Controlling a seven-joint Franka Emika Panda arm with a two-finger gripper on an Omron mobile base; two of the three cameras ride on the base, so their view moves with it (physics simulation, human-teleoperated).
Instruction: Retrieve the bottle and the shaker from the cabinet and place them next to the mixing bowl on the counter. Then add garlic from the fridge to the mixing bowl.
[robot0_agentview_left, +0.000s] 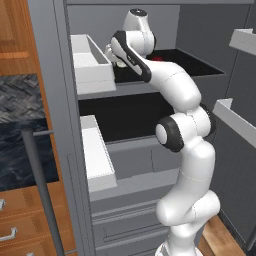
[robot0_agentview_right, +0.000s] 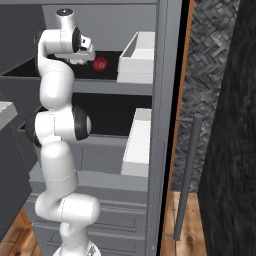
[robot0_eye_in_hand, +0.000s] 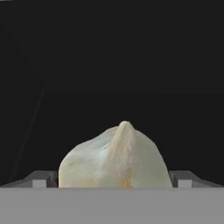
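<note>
A pale, cream garlic bulb fills the gap between my finger tips in the hand view, with a pale grey finger pressed against each side. My gripper is shut on the garlic. From the right base view, the gripper reaches into the open fridge over the dark upper shelf, with the garlic just under the hand. In the left base view the forearm covers most of the hand at that same shelf.
A red round fruit lies on the shelf right beside the hand. White door bins hang on the open fridge door. A second dark shelf sits below. Drawers and a dark handle bar stand to the left.
</note>
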